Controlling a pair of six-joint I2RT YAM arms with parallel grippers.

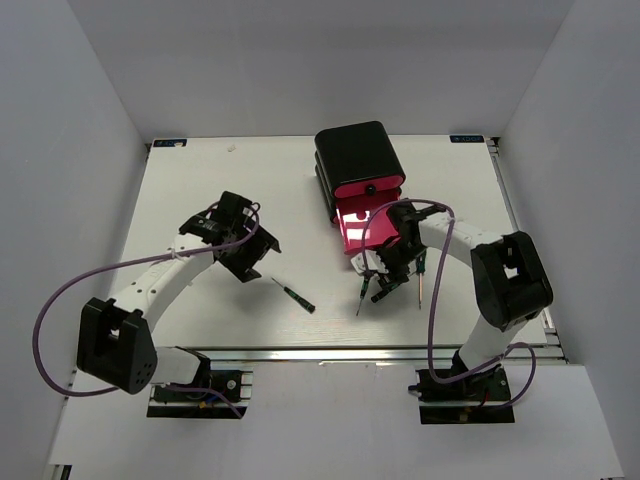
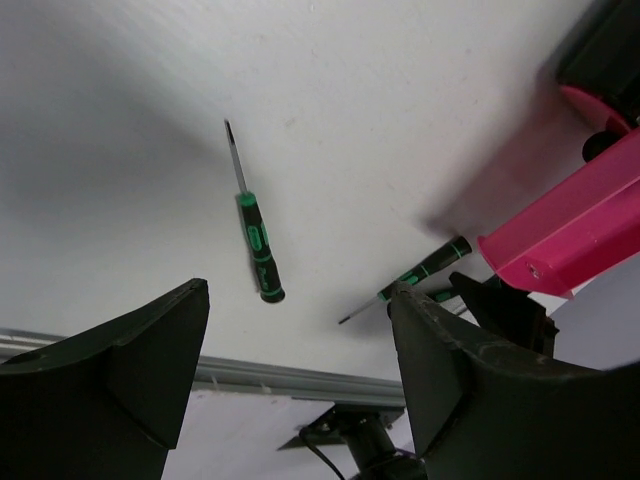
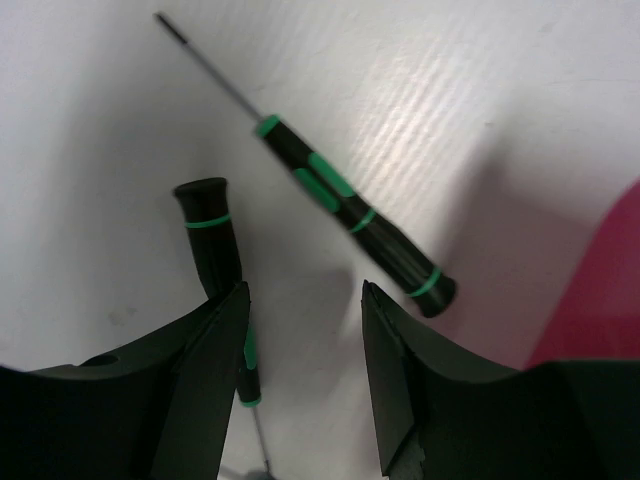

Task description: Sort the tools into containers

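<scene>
The black box with pink drawers stands at the back centre, and one pink drawer is pulled out toward me. It also shows in the left wrist view. My right gripper is open and low over the table just in front of that drawer, among thin black-and-green screwdrivers. In the right wrist view my right gripper has nothing between its jaws. One screwdriver lies ahead, and another handle runs under its left finger. My left gripper is open and empty above a lone screwdriver, also seen in the left wrist view. No wrench shows.
Another thin screwdriver lies right of my right gripper. A metal rail runs along the table's near edge. Grey walls close in the table on the left, right and back.
</scene>
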